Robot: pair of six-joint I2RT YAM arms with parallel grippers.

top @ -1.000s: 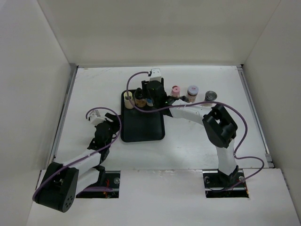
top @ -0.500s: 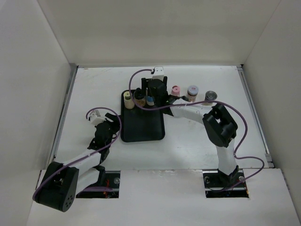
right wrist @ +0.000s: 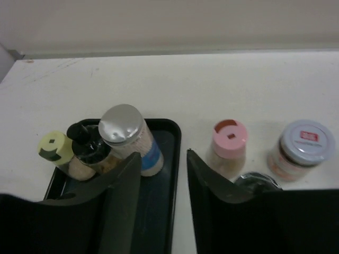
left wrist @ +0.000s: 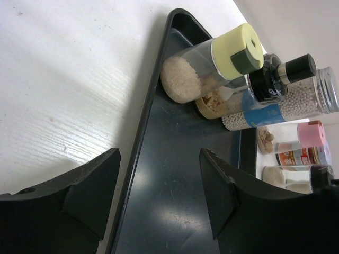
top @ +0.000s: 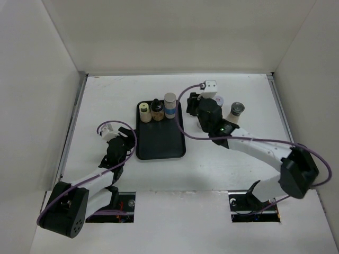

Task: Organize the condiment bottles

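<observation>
Pointing rightward from near the left edge of the tabletop [top: 98,100], the left pincer [left wrist: 159,153] is spread wide and holds nothing; in its wrist view the left rim of the black tray [top: 159,144] runs between its fingers. The tray lies a little left of the middle, closer to the far edge than the near one. Three condiment bottles stand upright in a row along the tray's far end, close together: the cream-capped jar [top: 144,111], then the black-capped jar [top: 157,109], then the taller silver-capped jar with a blue band [top: 170,105]. The near part of the tray is bare. Just right of the tray, the right pincer [right wrist: 161,156] hangs above the tabletop, spread apart and empty. Beyond it toward the far edge, off the tray, stand the pink-capped jar [right wrist: 229,140] and the grey-lidded jar with a red label [right wrist: 304,145]. Furthest right, the dark-capped jar [top: 236,111] stands beside the right arm, apart from it.
</observation>
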